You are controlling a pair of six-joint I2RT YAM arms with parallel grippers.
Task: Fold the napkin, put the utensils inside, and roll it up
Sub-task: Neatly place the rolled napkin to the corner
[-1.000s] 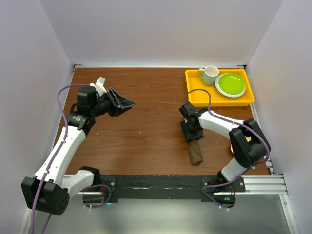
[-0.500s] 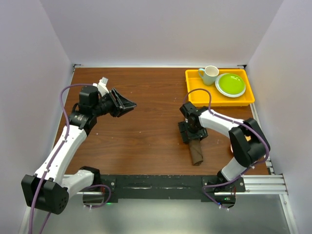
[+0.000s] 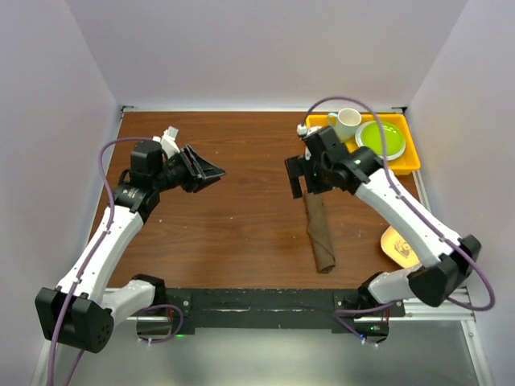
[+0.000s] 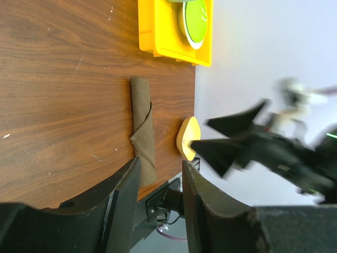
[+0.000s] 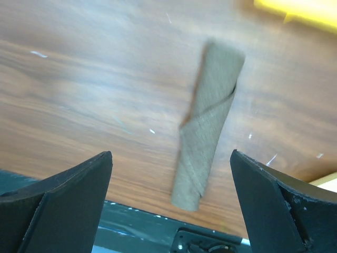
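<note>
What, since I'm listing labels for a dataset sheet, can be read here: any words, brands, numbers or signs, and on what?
None: no view shows any readable text.
The napkin, rolled up, is plain; the yellow tray, mug and green plate show no marking.
The right wrist view is blurred, but nothing there looks like lettering.

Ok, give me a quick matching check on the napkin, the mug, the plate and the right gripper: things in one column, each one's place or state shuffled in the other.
Things:
1. napkin
2. white mug
3. green plate
4. right gripper

Places or states:
A. in the yellow tray, at its left end in the top view
B. open, holding nothing, raised near the napkin's far end
C. rolled up, lying on the wooden table
D. in the yellow tray, right of the mug

Pairs: 1-C, 2-A, 3-D, 4-B.
</note>
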